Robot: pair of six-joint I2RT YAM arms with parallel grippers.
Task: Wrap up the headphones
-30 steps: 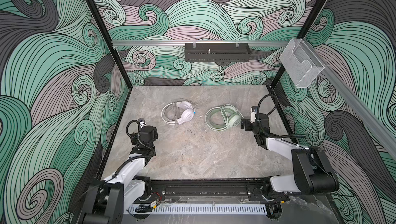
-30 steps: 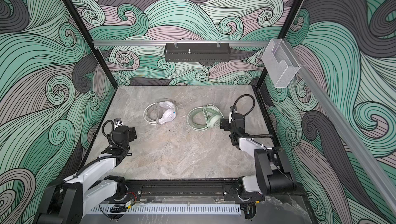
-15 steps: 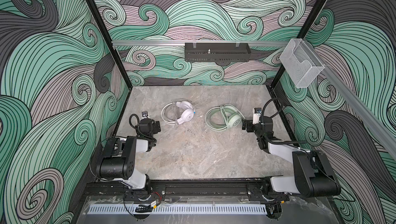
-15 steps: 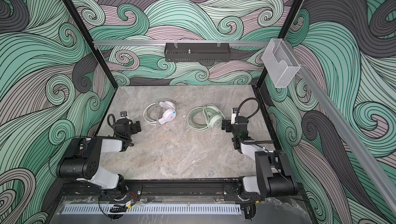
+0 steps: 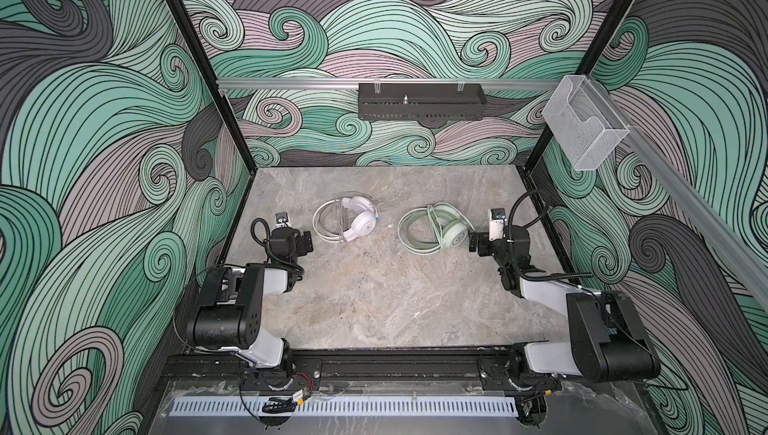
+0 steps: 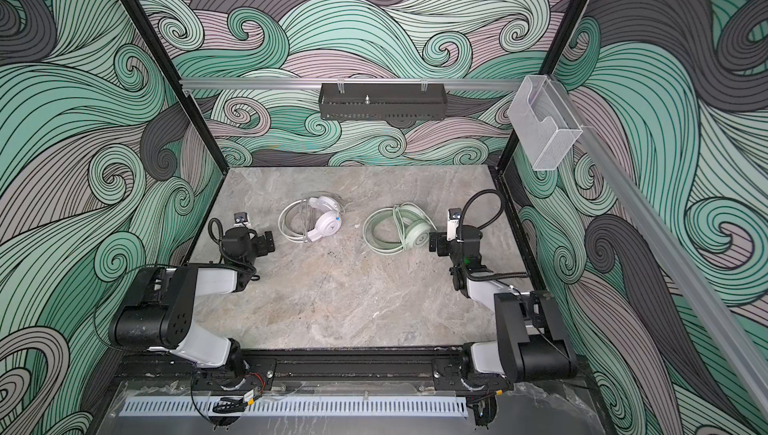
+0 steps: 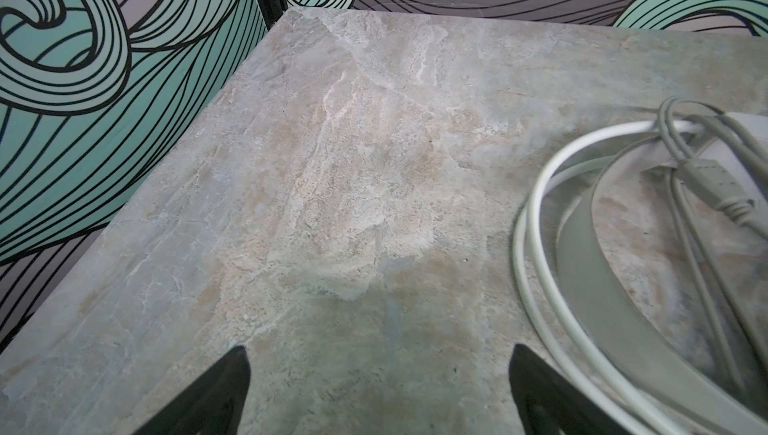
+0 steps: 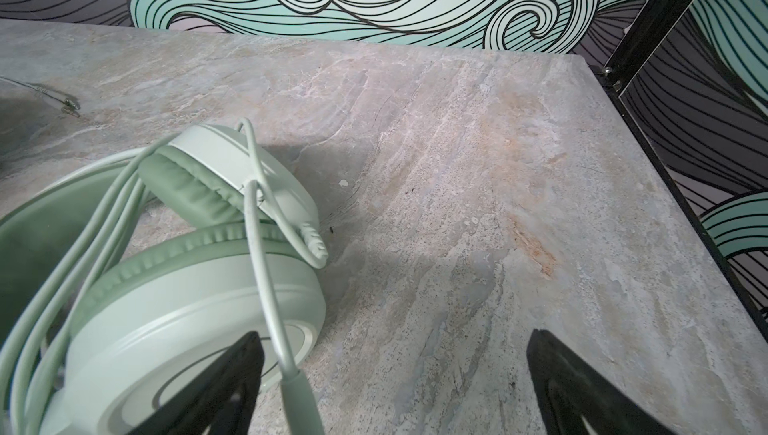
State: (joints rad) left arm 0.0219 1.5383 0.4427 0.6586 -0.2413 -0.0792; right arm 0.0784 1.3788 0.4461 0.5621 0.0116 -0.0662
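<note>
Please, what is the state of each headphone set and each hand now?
White headphones: lying on the table, cable looped around the headband, not held.
Mint headphones: lying on the table, cable looped around them, not held.
Left hand: open, holding nothing, beside the white headphones.
Right hand: open, holding nothing, beside the mint earcup.
</note>
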